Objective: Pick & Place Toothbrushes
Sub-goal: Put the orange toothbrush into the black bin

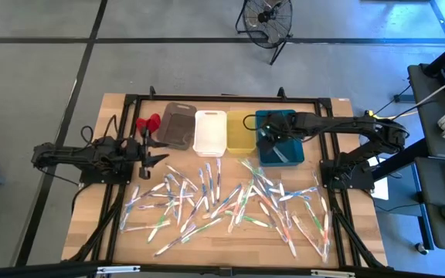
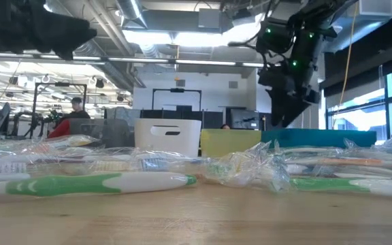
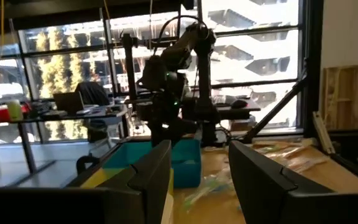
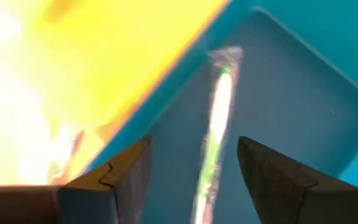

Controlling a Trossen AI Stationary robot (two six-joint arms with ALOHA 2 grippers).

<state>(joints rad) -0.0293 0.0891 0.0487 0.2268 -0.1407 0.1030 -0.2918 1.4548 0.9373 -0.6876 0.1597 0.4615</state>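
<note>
A wooden table (image 1: 230, 239) is seen from above, framed by black rails. Across its near half the toothbrushes (image 1: 230, 205) are scattered in a wide, loose spread, white mixed with green, blue, pink and yellow, many in clear wrappers.

Along the far edge four bins are lined up side by side: a grey bin (image 1: 178, 126), a white bin (image 1: 210, 132), a yellow bin (image 1: 240, 130) and a teal bin (image 1: 282, 139).

The right arm is stretched from the table's right side over the teal bin, and the right gripper (image 4: 194, 168) is held above that bin's floor with its fingers apart. Between those fingers one wrapped green-and-white toothbrush (image 4: 216, 124) is seen lying in the teal bin, seemingly free of both pads, though contact cannot be ruled out in this close view.

The left gripper (image 1: 163, 158) is moving at the table's left, near the grey bin, its fingers spread with nothing between them. A small red object (image 1: 148, 123) is seen just beside it.
</note>
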